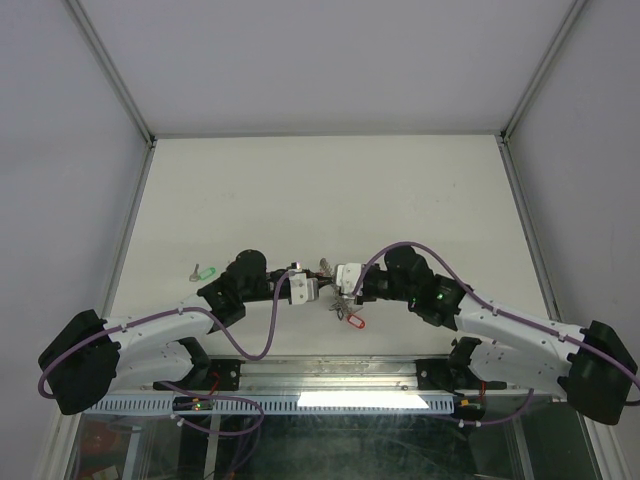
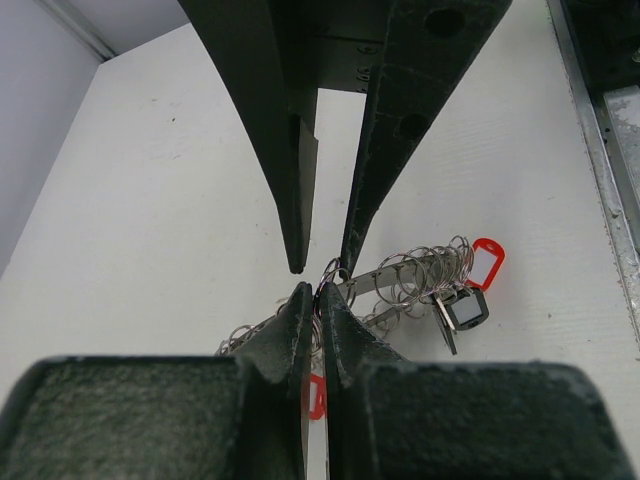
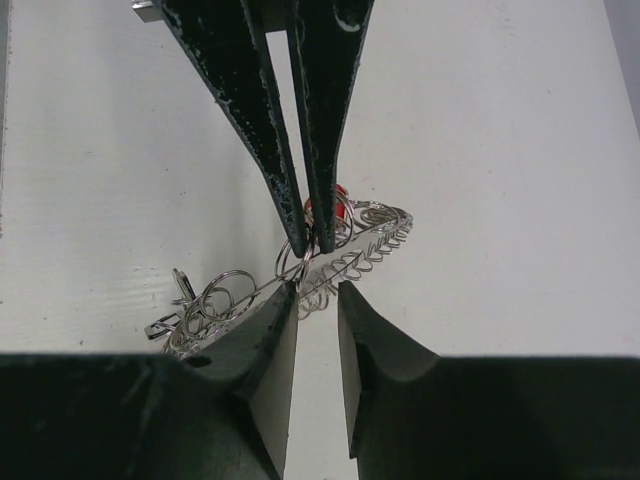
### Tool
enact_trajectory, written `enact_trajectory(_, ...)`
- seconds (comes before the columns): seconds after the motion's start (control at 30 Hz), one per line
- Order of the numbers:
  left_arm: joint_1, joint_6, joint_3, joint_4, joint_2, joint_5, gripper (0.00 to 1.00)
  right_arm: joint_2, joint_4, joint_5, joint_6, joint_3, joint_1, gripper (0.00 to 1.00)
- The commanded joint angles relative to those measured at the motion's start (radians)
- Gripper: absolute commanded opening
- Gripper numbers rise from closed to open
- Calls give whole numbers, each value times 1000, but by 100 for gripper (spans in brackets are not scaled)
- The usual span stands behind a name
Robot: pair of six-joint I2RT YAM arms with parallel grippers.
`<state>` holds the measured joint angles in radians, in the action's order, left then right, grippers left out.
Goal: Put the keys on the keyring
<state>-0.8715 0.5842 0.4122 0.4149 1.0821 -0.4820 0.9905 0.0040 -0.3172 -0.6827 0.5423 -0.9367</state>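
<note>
Both hands meet nose to nose over the tabletop (image 1: 330, 190), near the middle of its near edge, with the keyring (image 2: 415, 272) strung between them.

Left hand (image 2: 317, 295): jaws fully closed, tips pinching one wire loop of the keyring. Likely an anchor grip that keeps the ring from swinging while the other hand works on it.

Right hand (image 3: 317, 292): jaws a narrow gap apart and astride the ring's wire. Nothing visibly fills the gap, so I read it as not gripping. It looks placed to close on a loop or pry one apart.

The keyring fans its many small loops out to the side of the pinch. A red tag (image 2: 485, 262) and a black tag (image 2: 465, 308) hang at its far end, toward the near edge.

The green key (image 1: 205, 271) lies loose on the tabletop toward the left edge, well apart from both hands and not yet on the ring.

A red bit (image 3: 338, 205) shows just behind the left hand's tips. It may be the red key, but the fingers hide too much to say.
</note>
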Motion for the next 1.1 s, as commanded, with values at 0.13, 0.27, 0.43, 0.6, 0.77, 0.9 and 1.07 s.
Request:
enact_trajectory(0.13, -9, -1, 29, 42, -8, -28, 0, -50, 47, -60, -3, 2, -11, 29)
enact_trajectory(0.27, -9, -3, 33, 41, -2, -38, 0, -42, 60, -52, 5, 1, -13, 28)
enact_trajectory(0.43, -9, -5, 40, 31, 6, -45, 0, -31, 86, -40, 7, 8, -14, 26)
enact_trajectory(0.6, -9, 1, 43, 20, 9, -60, 0, -31, 91, -9, 6, 9, -14, 22)
enact_trajectory(0.77, -9, 10, 48, 8, 10, -71, 0, -37, 95, 4, 2, 7, -14, 17)
enact_trajectory(0.9, -9, 16, 57, 3, 17, -77, 0, -33, 94, -13, 7, 14, -16, 13)
enact_trajectory(1.07, -10, 16, 66, 2, 27, -88, 0, -25, 103, -45, 17, 15, -21, 15)
